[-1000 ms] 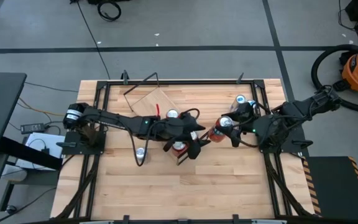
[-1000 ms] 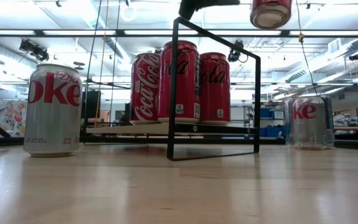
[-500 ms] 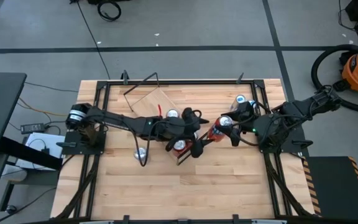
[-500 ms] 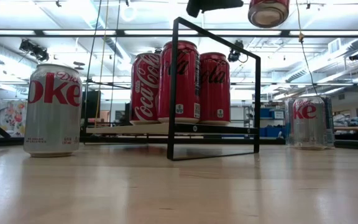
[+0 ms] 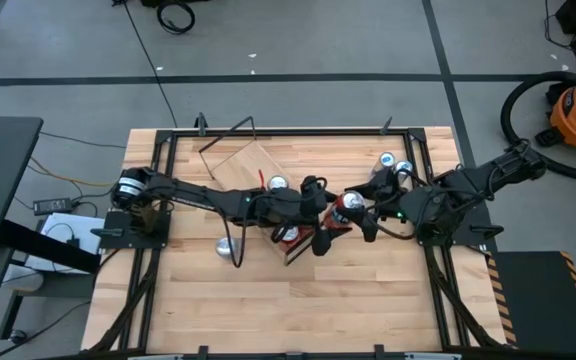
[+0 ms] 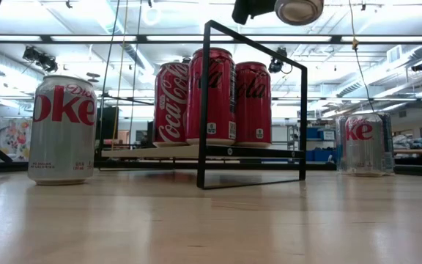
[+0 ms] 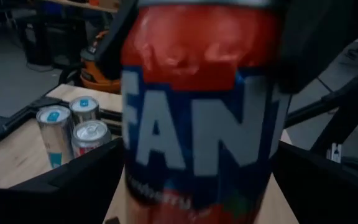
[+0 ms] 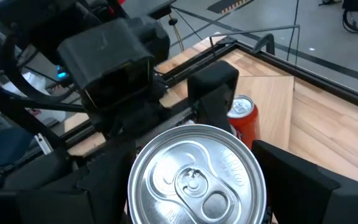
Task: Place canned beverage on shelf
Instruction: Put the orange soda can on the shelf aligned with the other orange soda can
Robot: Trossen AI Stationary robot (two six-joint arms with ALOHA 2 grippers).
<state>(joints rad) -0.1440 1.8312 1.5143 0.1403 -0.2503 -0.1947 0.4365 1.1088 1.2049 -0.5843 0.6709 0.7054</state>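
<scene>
**Fanta can hanging over the shelf's end frame**

Right gripper (image 5: 360, 212) clamped on a Fanta can (image 5: 346, 206), fingers on both sides of it, silver top (image 8: 196, 176) facing the wrist camera. Held up off the table, just above the near wire frame (image 6: 253, 110) of the shelf (image 5: 258, 172) — seen from table level as a round can bottom (image 6: 299, 9) at the very top, with nothing under it.

Left gripper (image 5: 320, 222) right there facing it, fingers spread wide. White Fanta lettering (image 7: 197, 134) filling nearly its whole wrist view, can sitting between the dark fingers (image 7: 73, 193), contact impossible to tell from any angle.

On the shelf itself: three red Coca-Cola cans (image 6: 212, 95) standing upright close together on the light-wood plank.

Further out, a silver Diet Coke can (image 6: 62, 130) upright on the wooden table (image 5: 368, 300) on one side of the shelf, another silver Coke can (image 6: 365, 144) on the far side. Small cluster of cans (image 7: 73, 124) at the table edge near the right arm's base.
</scene>
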